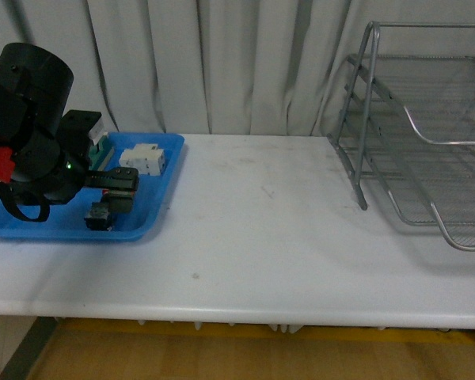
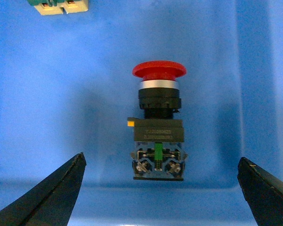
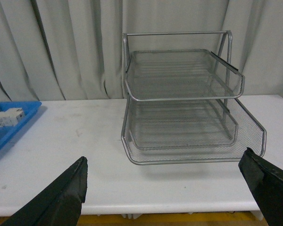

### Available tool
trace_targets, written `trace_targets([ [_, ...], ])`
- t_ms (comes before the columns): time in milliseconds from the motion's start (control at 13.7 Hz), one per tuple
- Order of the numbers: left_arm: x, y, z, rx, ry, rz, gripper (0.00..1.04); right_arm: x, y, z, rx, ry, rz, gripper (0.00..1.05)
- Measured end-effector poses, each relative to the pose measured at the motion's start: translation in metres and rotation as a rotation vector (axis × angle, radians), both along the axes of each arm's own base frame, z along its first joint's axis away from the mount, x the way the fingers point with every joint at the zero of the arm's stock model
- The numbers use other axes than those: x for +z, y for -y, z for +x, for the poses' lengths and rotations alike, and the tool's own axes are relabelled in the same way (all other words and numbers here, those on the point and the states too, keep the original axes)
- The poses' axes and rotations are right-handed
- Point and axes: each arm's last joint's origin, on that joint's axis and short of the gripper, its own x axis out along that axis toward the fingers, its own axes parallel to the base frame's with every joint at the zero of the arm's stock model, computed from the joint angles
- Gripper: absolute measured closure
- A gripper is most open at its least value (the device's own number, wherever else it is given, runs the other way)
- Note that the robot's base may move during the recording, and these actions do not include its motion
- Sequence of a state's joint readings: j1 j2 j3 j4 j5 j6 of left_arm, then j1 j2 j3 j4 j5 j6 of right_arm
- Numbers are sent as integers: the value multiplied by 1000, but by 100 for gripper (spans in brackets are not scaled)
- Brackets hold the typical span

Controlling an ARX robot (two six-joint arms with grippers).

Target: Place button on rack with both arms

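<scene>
Red-capped and small, the button lies in the blue tray at the left edge of the counter. The left gripper hangs over it, spread wide — the grab is not yet done. Next it should drop and pinch the dark body. The right gripper is spread too, facing the rack by the right edge.

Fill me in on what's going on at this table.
The left claw hangs open over the blue tray, spread to either side of the red-capped button lying there, without touching it. The right claw, also open and holding nothing, faces the silver rack at the other end of the white table. The button has not yet been picked up, and the rack shows no button.
</scene>
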State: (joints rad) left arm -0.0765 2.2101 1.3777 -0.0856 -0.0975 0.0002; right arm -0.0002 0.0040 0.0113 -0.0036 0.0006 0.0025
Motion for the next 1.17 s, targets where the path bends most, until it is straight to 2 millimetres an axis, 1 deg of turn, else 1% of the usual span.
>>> trace_targets([
  [291, -13, -12, 14, 18, 0, -18, 7, 0, 0, 0, 0, 0, 0, 6],
  [510, -21, -10, 22, 15, -6, -15, 7, 0, 0, 0, 0, 0, 0, 6],
  [656, -35, -4, 27, 2, -26, -13, 7, 0, 0, 0, 0, 0, 0, 6],
  [729, -37, -1, 30, -4, -27, -12, 7, 0, 0, 0, 0, 0, 0, 6],
  [802, -37, 0, 31, -7, -23, -6, 11, 0, 0, 0, 0, 0, 0, 6],
  [1020, -38, 3, 33, -16, -34, -10, 45, 0, 0, 0, 0, 0, 0, 6],
  [1093, -38, 4, 33, -16, -40, -9, 59, 0, 0, 0, 0, 0, 0, 6],
  [1166, -36, 4, 34, -15, -44, -6, 65, 0, 0, 0, 0, 0, 0, 6],
])
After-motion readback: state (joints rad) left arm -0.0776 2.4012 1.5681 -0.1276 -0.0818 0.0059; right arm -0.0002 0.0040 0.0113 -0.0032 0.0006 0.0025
